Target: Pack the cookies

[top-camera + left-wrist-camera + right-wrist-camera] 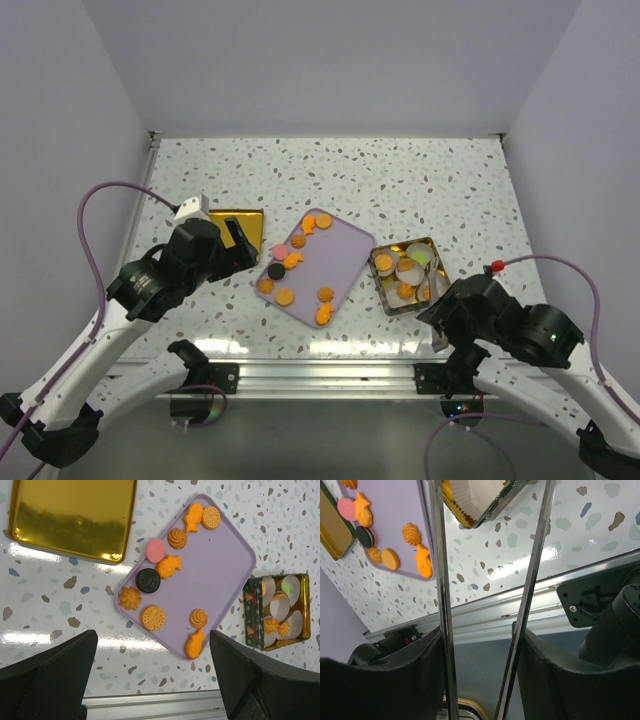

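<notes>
Left gripper (pixel 152 637): my jaws stand wide apart and hold nothing. It hovers above the table (pixel 420 180) at the left edge of the lavender tray (pixel 335 255).
Right gripper (pixel 480 650): closed around the tongs (pixel 440 580). Their two blades stand apart with nothing between them. It sits at the near edge of the tin (pixel 377 280).
Cookies (pixel 153 617): most lie loose on the tray. A few orange ones sit in the tin among the white paper cups (pixel 280 607).
Tray axis: in the top view the long side runs diagonally, from near-left to far-right, between my two arms.
Tin position: just right of the tray, corner close to corner.
Bearing from tongs: the loose cookies lie to my left of the blades, across the tin's left wall. The closest is the fish-shaped cookie (pixel 424 562) at the tray's near corner.
Nearer arm, left half: my left gripper is nearest the pink cookie (pixel 155 550) and the black cookie (pixel 148 580).
Nearer arm, near corner and tin: my right gripper.
Judgement: the next pick calls for swinging the tongs left over the tray, blades kept apart.
Gold lid (pixel 70 515): far-left of the tray, clear of that path.
</notes>
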Robot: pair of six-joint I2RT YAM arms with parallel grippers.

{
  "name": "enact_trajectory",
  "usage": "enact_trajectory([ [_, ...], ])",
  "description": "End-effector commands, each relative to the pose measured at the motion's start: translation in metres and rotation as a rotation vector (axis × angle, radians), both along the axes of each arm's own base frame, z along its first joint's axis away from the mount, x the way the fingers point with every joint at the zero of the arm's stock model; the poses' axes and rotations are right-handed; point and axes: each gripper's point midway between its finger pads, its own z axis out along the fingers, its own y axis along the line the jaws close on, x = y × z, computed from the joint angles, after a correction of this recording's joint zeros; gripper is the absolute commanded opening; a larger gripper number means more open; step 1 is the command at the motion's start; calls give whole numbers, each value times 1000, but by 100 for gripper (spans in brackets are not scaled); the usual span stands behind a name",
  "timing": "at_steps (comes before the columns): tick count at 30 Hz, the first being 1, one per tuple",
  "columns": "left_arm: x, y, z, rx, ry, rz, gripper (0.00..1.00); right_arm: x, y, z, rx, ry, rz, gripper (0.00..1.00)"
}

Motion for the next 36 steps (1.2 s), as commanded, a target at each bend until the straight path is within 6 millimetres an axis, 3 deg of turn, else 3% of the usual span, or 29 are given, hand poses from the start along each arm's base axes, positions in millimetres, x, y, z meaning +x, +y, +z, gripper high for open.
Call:
enact_trajectory([
  [1,1,1,11,-26,-21,17,100,-17,-39,-4,-212,98,-24,54],
  [7,4,-1,12,-21,-27,13,100,27,-13,35,-322,-14,129,53],
  [10,6,-2,15,-21,-34,13,100,57,16,48,-373,-35,216,54],
  [11,7,-2,16,-19,-36,10,100,72,28,62,-362,-82,221,55],
  [12,8,-2,18,-18,-40,12,100,85,37,56,-422,-54,252,56],
  [14,8,-1,21,-18,-44,16,100,111,54,69,-429,-90,266,57],
  [15,8,-2,23,-27,-47,15,100,127,58,60,-471,-53,283,57],
  [17,8,-4,27,-50,-56,13,100,153,73,65,-443,-71,313,57],
  [18,8,-7,31,-64,-62,7,100,176,77,55,-451,-48,296,57],
  [20,8,-8,34,-69,-67,3,100,201,82,63,-443,-71,304,56],
  [21,8,-6,36,-67,-71,9,100,219,82,46,-461,-18,297,56],
  [22,8,-5,37,-63,-72,12,100,235,86,58,-451,-51,288,56],
  [24,7,-3,39,-61,-77,18,100,258,82,50,-475,-32,287,55],
  [27,7,-2,41,-60,-89,12,100,295,85,29,-474,5,287,55],
  [28,7,-2,42,-58,-93,13,100,310,89,14,-473,27,288,55],
  [31,8,4,46,-35,-110,22,100,331,84,-9,-445,71,268,54],
  [32,9,7,51,-29,-122,33,100,338,79,-25,-438,106,258,54],
  [36,10,15,59,4,-146,53,100,353,74,-55,-391,144,240,54],
])
